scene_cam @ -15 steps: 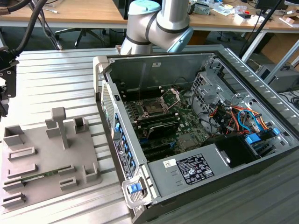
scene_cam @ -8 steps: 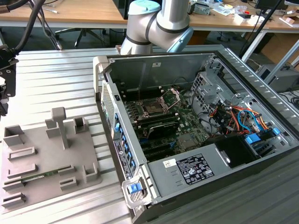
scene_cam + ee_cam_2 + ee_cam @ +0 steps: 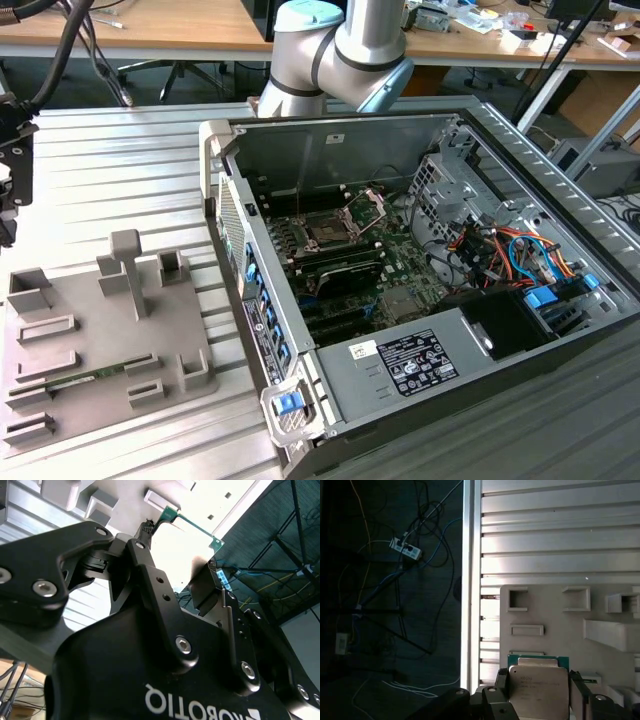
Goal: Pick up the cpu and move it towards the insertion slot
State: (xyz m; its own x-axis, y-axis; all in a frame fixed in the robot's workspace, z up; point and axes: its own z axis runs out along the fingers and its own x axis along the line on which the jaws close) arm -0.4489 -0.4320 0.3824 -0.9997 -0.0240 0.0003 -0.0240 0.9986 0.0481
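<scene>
The cpu [image 3: 539, 686], a flat square chip with a silvery top and a thin green rim, sits between my gripper's [image 3: 539, 692] two black fingers [image 3: 501, 679], which are shut on its opposite edges. It hangs above the grey plastic tray [image 3: 560, 625]. In the second wrist view the cpu [image 3: 185, 540] shows as a bright plate with a green edge between the fingers [image 3: 146, 555]. The insertion slot [image 3: 330, 230], a dark square socket with a shiny frame and raised retaining plate, lies inside the open computer case, far to the exterior view's right of the gripper body [image 3: 8, 170].
The grey tray [image 3: 100, 340] with raised blocks and recesses lies on the ribbed aluminium table [image 3: 120, 170]; a thin green memory stick [image 3: 95, 377] rests in it. The open computer case [image 3: 420, 350] holds cables, drive bays and a power supply. The table's edge [image 3: 469, 580] drops to a cabled floor.
</scene>
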